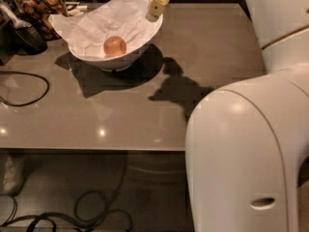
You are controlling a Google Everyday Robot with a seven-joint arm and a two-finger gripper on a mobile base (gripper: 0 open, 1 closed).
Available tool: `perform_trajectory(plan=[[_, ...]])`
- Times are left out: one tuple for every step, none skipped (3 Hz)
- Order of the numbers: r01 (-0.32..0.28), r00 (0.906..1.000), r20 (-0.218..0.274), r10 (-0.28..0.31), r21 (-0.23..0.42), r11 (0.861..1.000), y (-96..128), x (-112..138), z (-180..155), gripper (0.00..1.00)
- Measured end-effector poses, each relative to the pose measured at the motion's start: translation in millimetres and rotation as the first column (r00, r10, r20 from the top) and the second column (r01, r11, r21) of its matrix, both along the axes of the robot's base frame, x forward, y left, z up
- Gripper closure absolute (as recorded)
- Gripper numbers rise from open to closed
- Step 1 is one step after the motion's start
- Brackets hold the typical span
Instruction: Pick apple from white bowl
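The apple point(115, 46), small, round and orange-red, lies inside the white bowl point(147, 35) on crumpled white paper. The bowl stands at the far left of the grey table point(145, 115). My gripper point(157, 9) is a pale yellowish shape coming down from the top edge. It hangs over the bowl's right rim, to the right of and above the apple, not touching it.
My white arm housing point(246, 158) fills the right side and front. A dark object point(29, 35) and a brown patterned thing point(43, 8) stand at the far left, with a black cable point(29, 88) on the table. Cables point(72, 211) lie on the floor below.
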State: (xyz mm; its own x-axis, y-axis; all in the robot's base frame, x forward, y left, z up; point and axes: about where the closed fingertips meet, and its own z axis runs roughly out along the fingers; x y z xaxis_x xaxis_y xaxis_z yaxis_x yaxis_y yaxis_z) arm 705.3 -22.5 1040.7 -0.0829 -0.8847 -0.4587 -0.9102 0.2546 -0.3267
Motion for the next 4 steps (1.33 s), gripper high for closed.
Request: perform_trajectory(plan=[[-0.058,0.9983,-0.005,0.058,0.023,0.998,34.1,13.1,-7.3,0.0],[-0.092,0.9957,-0.005,0.092,0.038,0.995,58.4,22.1,-12.7,0.0],[-0.107,0.9942,-0.007,0.107,0.05,0.993,72.6,27.4,-17.4,0.0],[-0.11,0.9937,-0.013,0.111,0.056,0.992,81.0,30.6,-22.2,0.04]])
